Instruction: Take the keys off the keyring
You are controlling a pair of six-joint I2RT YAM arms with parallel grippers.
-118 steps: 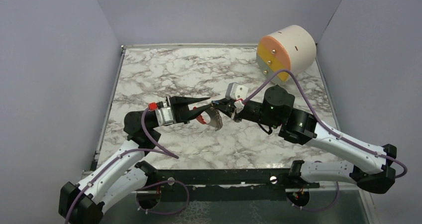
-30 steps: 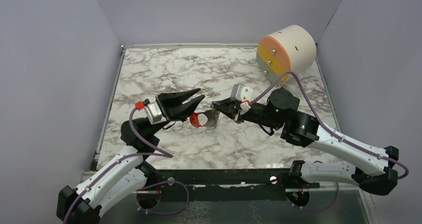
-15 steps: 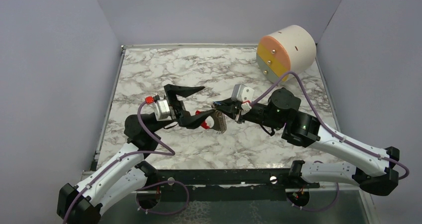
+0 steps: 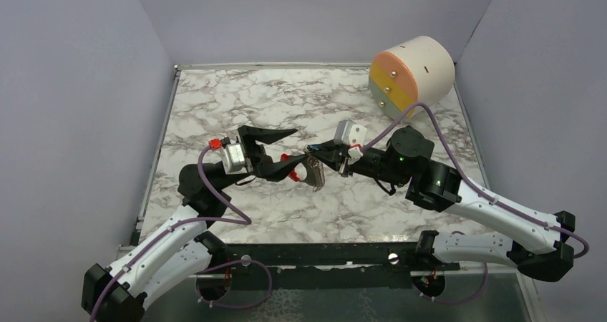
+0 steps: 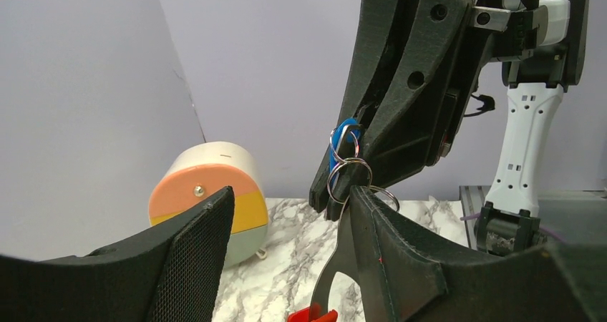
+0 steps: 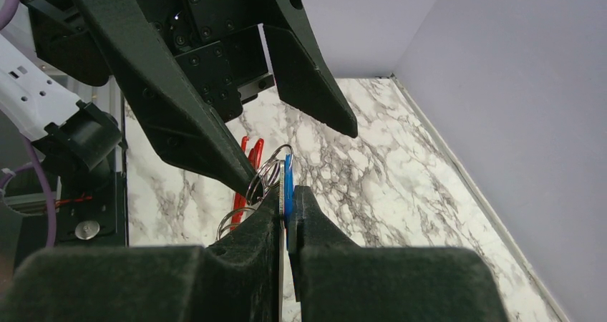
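Observation:
My right gripper (image 4: 313, 152) is shut on the small blue key (image 6: 288, 182), which also shows in the left wrist view (image 5: 346, 132). Silvery rings (image 5: 342, 170) link the key to the keyring (image 4: 313, 173), a grey ridged band that hangs below in mid-air. The keyring's red part (image 4: 290, 177) is at its lower left and shows at the bottom of the left wrist view (image 5: 312, 313). My left gripper (image 4: 295, 151) is open. Its fingers (image 5: 422, 265) straddle the hanging band, with the right finger close beside it.
A big cream cylinder (image 4: 415, 70) with an orange, yellow and grey face lies at the table's back right, also seen in the left wrist view (image 5: 207, 200). Purple walls enclose the marble table (image 4: 236, 96). A black rail (image 4: 322, 254) runs along the near edge.
My left gripper turned a little, so its open fingers now straddle the hanging band. It opened wider. The right gripper kept hold of the key.

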